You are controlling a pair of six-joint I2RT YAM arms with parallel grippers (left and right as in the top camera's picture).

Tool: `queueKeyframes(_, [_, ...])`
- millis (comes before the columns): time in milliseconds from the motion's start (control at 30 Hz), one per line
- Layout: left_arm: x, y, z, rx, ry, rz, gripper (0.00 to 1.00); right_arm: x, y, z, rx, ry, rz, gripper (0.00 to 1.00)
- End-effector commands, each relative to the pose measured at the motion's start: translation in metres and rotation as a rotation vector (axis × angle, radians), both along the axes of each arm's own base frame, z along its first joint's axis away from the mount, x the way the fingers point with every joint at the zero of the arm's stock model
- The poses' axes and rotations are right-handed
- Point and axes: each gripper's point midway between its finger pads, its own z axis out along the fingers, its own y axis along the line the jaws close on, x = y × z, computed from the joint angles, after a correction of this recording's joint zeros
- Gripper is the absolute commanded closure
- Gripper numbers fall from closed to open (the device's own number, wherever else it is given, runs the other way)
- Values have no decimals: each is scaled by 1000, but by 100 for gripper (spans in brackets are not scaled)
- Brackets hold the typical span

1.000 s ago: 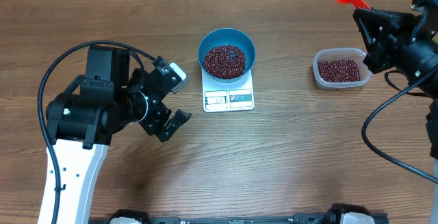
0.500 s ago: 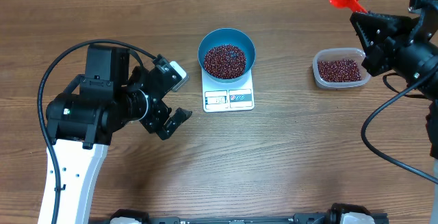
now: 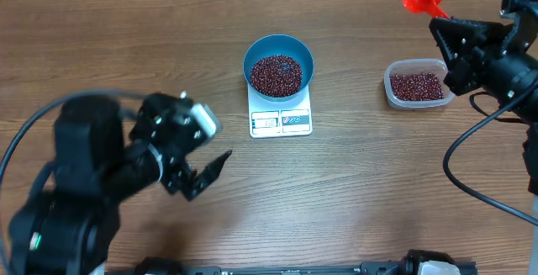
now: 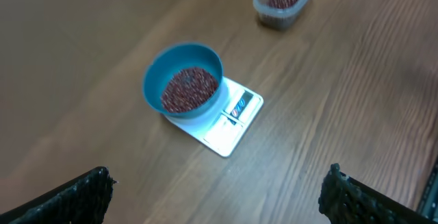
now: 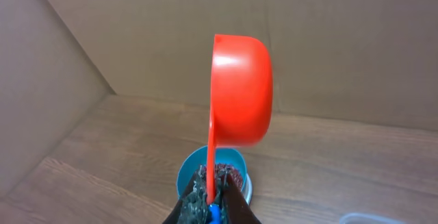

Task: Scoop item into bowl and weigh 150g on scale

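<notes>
"Many small beans (image 3: pixel 276 73) lie heaped in the blue bowl (image 3: pixel 278 43). The bowl stands on the white scale (image 3: pixel 282 122), near the middle of the desk (image 3: pixel 353 191)," the inspector reports. "The display strip faces the robot, and its figure is too small to read."

"And the supply?"

"A second lot of beans sits in a clear tub (image 3: pixel 388 86), well apart to the right. The placement looks deliberate: the tub is within the right arm's reach, and the scale lies between both arms."

"The arms?"

"The right pincer (image 5: pixel 211 203) is clamped on the handle of a red scoop (image 5: pixel 236 90), raised off the desk beyond the tub with the cup turned on its side. Its mouth shows in the overhead view, and the cup looks empty. My judgement is that, held there, it drops nothing onto the scale while the weight is read. The left pincer (image 3: pixel 217 138) stands wide apart, holding nothing, left of the scale and not touching it. That arm is blurred in the overhead view."

"Surroundings?"

"A wood-grain desk, with a plain brown cardboard wall (image 5: pixel 342 46) behind and to one side."
</notes>
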Motion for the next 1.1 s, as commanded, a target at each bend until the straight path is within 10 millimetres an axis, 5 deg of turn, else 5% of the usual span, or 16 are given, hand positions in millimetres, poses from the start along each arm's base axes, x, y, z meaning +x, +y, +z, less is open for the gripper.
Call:
queueKeyframes(0, [-20,4,14,4,-89,-14,0,-5,3,5,2,-4,12,96])
queueKeyframes(400, [-79,15,9,-62,-193,37,0,-8,3,-2,-41,4,31,96])
queueKeyframes(1067, [-71,47,-38,-284,-194,372,0,-10,4,-7,-37,30,31,96])
